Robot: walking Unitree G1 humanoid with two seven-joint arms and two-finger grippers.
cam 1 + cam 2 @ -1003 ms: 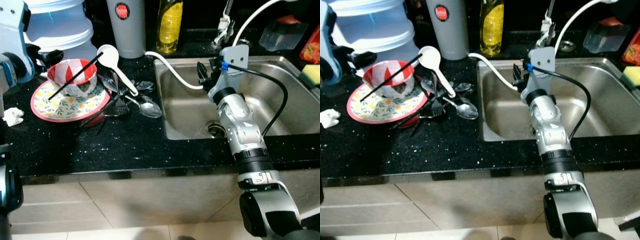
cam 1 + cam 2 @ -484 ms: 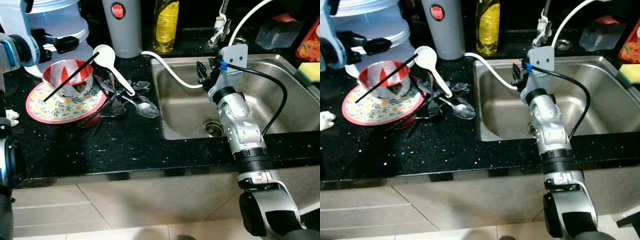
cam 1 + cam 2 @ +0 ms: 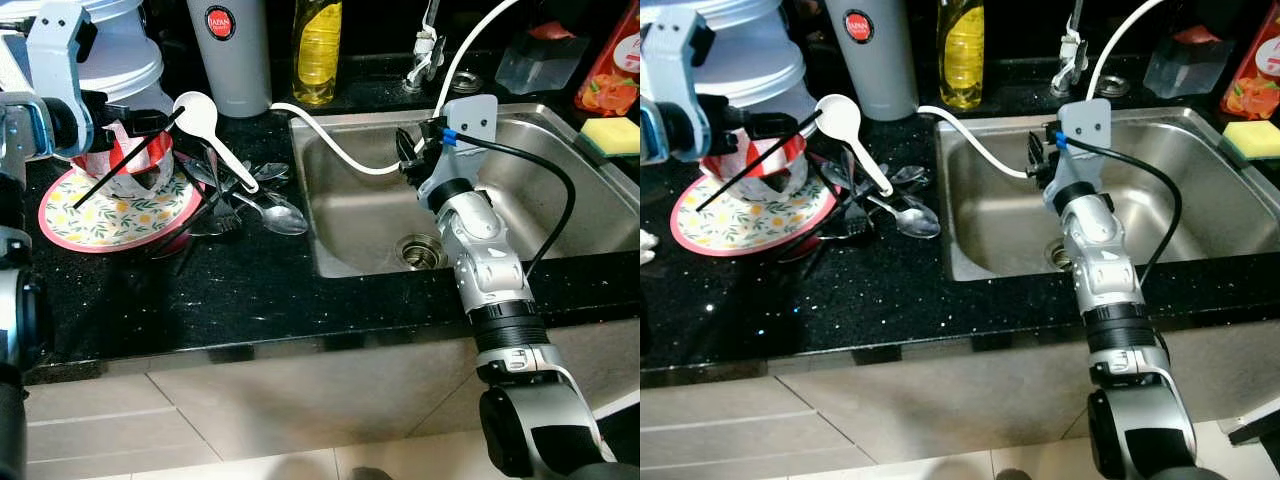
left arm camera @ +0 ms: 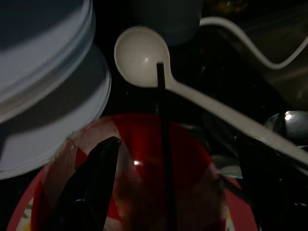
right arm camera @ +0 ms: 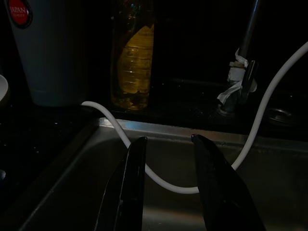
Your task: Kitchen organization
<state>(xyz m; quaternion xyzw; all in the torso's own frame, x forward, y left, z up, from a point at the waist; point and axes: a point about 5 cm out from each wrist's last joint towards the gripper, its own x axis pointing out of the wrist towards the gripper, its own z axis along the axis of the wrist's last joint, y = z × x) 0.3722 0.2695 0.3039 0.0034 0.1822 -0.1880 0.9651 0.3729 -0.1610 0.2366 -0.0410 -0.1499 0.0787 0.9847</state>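
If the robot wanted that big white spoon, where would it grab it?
Probably the middle of the handle, from above. The white spoon lies slanted across the pile of metal cutlery, its bowl raised beside the red bowl, so the long thin handle is the freest part for the left gripper.

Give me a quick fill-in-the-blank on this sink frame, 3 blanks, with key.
1. The red-and-white bowl sits on a floral ____.
2. A black chopstick leans across the bowl toward the white ____ lying beside it.
3. The right gripper hovers with fingers apart above the steel ____.

Missing words: plate; spoon; sink
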